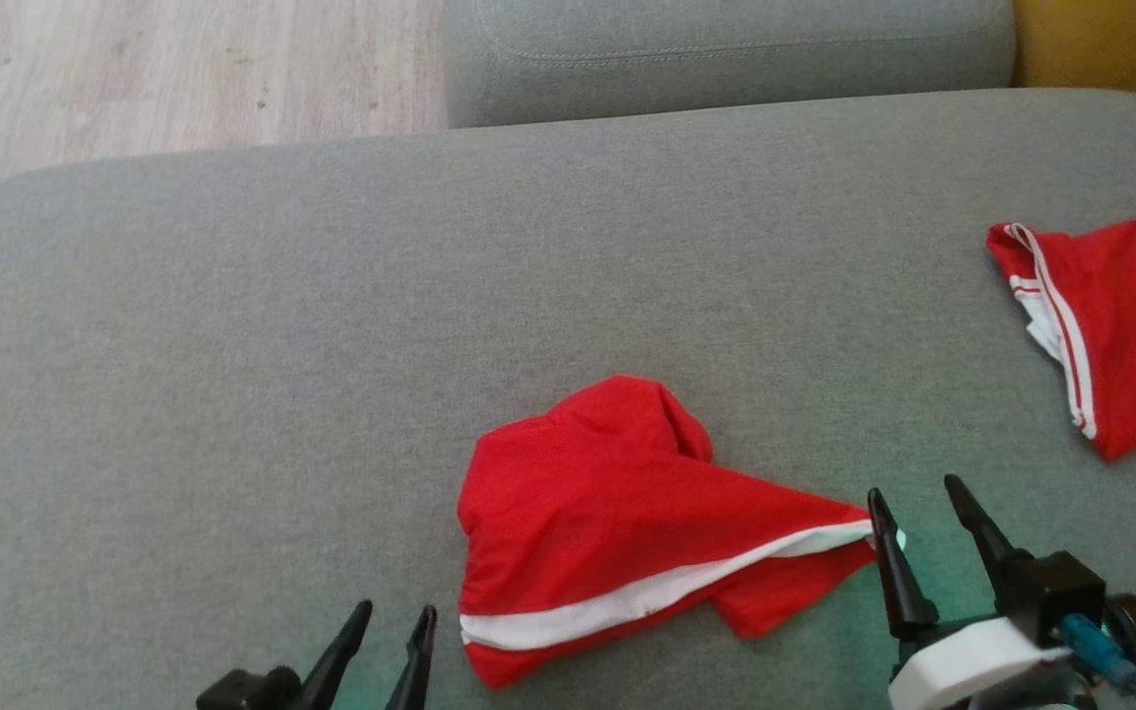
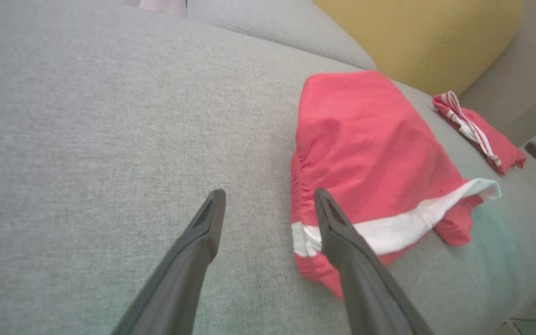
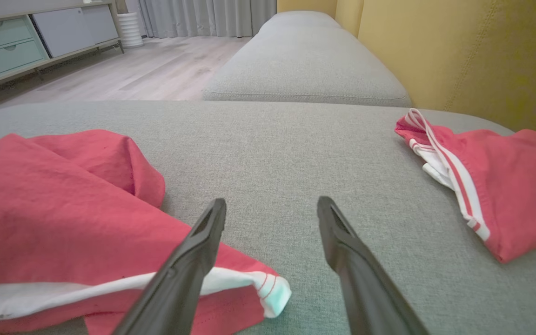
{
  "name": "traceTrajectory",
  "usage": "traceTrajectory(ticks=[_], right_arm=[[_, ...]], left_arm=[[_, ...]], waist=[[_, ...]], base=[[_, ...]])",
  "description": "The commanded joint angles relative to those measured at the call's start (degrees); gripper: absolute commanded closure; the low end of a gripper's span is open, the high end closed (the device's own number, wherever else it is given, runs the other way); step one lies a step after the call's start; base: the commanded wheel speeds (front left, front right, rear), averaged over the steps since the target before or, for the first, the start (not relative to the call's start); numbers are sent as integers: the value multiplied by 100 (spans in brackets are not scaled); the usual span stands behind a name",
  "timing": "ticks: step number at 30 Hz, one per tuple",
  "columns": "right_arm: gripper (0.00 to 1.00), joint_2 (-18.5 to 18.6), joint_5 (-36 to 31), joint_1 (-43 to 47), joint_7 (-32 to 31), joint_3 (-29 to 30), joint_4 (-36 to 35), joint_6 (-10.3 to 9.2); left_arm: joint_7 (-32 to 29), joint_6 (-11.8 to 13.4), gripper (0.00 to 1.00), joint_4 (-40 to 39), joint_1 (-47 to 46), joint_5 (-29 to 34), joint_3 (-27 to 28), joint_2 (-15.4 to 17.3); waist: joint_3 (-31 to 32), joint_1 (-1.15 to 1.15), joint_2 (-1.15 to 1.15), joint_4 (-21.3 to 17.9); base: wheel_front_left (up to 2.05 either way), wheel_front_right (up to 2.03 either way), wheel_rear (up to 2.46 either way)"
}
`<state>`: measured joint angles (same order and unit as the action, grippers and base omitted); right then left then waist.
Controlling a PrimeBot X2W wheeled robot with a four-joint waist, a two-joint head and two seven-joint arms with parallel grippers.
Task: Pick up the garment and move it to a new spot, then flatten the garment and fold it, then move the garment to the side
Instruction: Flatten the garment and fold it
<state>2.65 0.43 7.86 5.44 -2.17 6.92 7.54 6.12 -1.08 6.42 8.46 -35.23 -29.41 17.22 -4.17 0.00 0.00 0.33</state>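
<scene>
Between left end effector (image 1: 395, 608) and right end effector (image 1: 913, 488), red garment (image 1: 617, 503), unheld

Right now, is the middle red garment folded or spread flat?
Roughly folded, not flat: the garment lies doubled over, with a raised bump.

Spare red white-striped shorts (image 1: 1120, 335) at grey sofa seat's (image 1: 233, 345) right edge, yellow backrest (image 3: 458, 56) alongside, wood floor (image 1: 134, 69), drawer cabinet (image 3: 16, 42) beyond.

Soft even daylight, faint shadow under garment (image 1: 607, 513), greenish tint on sofa (image 1: 233, 345), wide-angle wrist warping
</scene>
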Motion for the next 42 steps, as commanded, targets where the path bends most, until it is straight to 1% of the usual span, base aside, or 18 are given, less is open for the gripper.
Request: traceTrajectory(ticks=[1,5,9,17,23,27,31,36,42], right_arm=[[0,23,8,-104,-6,-169,-186,-5],[0,23,24,-139,-18,-203,-176,-5],[0,23,14,-143,-30,-202,-177,-5],[0,23,28,-174,-43,-225,-159,-5],[0,23,38,-173,-29,-203,-140,-5],[0,23,46,-160,-22,-190,-128,-5],[0,23,41,-148,-22,-184,-131,-5],[0,23,16,-120,-41,-175,-140,-5],[0,23,3,-101,-69,-174,-151,-5]], left_arm=[[35,-55,0,-90,-233,24,160,84],[3,-236,0,220,-378,-98,84,16],[8,-331,0,654,-578,-25,-55,-20],[82,-379,0,1493,-890,231,-338,-142],[188,-436,0,1735,-989,298,-539,-311],[272,-430,0,1731,-992,282,-581,-416],[333,-385,0,1627,-952,231,-531,-416],[303,-306,0,1298,-798,136,-444,-286],[93,-209,0,776,-613,54,-418,-107]], waist=[[16,0,0,-36],[34,0,0,-136],[16,0,0,-237],[-37,0,0,-434],[-68,0,0,-488],[-58,0,0,-492],[-45,0,0,-485],[-13,0,0,-473],[14,0,0,-455]], base=[[0,0,0],[0,0,0],[0,0,0],[0,0,0],[0,0,0],[0,0,0],[0,0,0],[0,0,0],[0,0,0]])
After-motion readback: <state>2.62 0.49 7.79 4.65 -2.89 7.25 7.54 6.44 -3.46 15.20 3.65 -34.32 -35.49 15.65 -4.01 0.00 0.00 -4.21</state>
